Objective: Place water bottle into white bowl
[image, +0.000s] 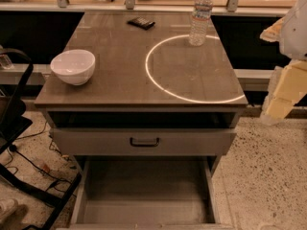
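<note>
One claw [280, 98] right of table [120, 80]; water bottle [200, 17] upright

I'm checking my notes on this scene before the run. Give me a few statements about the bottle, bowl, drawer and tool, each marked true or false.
1. The bottle stands upright at the back right of the table. True.
2. The bowl holds the bottle. False: the bowl is empty, at the front left.
3. The bottom drawer is open. True.
4. The tool grips the bottle. False: it hangs off the table's right side, apart from the bottle.
5. The black object lies beside the bowl. False: it lies at the back, left of the bottle.
</note>
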You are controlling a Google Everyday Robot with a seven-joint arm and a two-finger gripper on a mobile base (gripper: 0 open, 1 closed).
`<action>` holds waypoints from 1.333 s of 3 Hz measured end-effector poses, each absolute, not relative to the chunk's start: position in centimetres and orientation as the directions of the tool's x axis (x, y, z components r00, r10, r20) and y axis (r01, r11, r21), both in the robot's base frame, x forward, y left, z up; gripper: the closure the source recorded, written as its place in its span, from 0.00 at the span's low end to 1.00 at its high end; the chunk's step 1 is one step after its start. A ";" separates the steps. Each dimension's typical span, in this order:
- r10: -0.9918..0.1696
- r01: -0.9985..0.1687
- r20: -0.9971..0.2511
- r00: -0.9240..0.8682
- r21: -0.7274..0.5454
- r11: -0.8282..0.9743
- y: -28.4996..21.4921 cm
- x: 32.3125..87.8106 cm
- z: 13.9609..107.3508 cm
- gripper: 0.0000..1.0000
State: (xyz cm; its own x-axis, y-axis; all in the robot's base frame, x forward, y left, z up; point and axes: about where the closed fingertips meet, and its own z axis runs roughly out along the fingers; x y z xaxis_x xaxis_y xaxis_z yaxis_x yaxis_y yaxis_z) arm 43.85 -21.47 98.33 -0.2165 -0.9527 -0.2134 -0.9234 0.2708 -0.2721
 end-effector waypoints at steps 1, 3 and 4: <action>-0.951 -0.921 -0.219 -0.217 -0.276 0.274 -21.4 43.9 98.4 0.00; -0.755 -0.814 -0.544 -0.366 -0.205 0.543 -23.2 49.3 95.9 0.00; -0.569 -0.748 -0.730 -0.380 -0.119 0.653 -22.7 52.7 95.5 0.00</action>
